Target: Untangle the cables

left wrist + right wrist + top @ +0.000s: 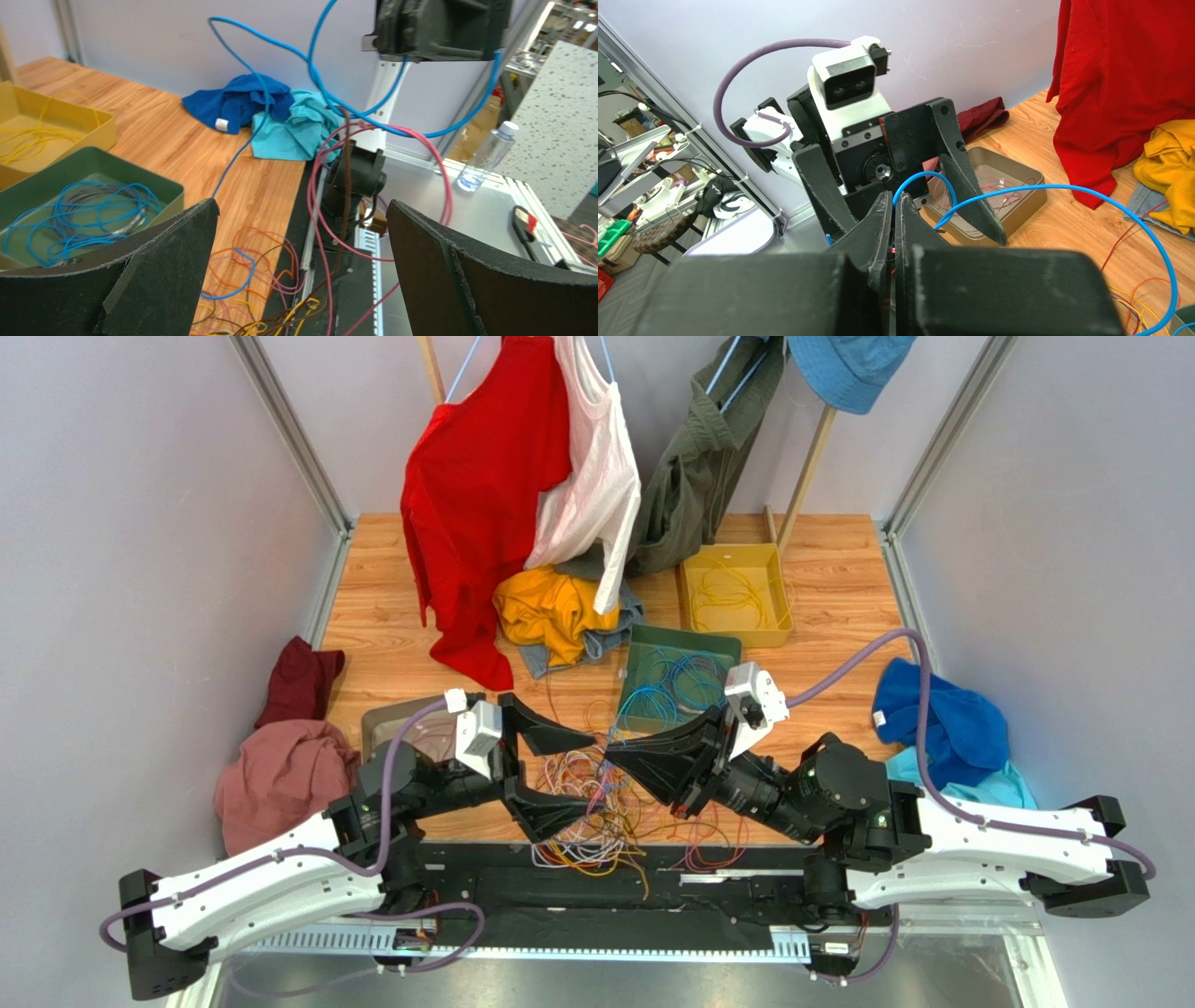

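The cables (603,829) lie as a tangle of orange, purple, yellow, brown and red wires at the table's near edge, between the arms; the tangle also shows in the left wrist view (231,273). My right gripper (617,756) (894,199) is shut on a blue cable (1088,192) and holds it above the tangle. In the left wrist view it (439,28) hangs overhead with the blue cable (281,45), a pink wire (314,210) and a brown wire dangling from it. My left gripper (589,773) (302,206) is open and empty, its fingers (962,182) on either side of the right gripper's tip.
A green tray (645,647) holds blue cables, a yellow tray (769,595) holds yellow ones, and a grey tray (1018,189) with red wires sits under the left arm. Clothes hang at the back; cloth heaps lie at the left (281,770) and right (954,728).
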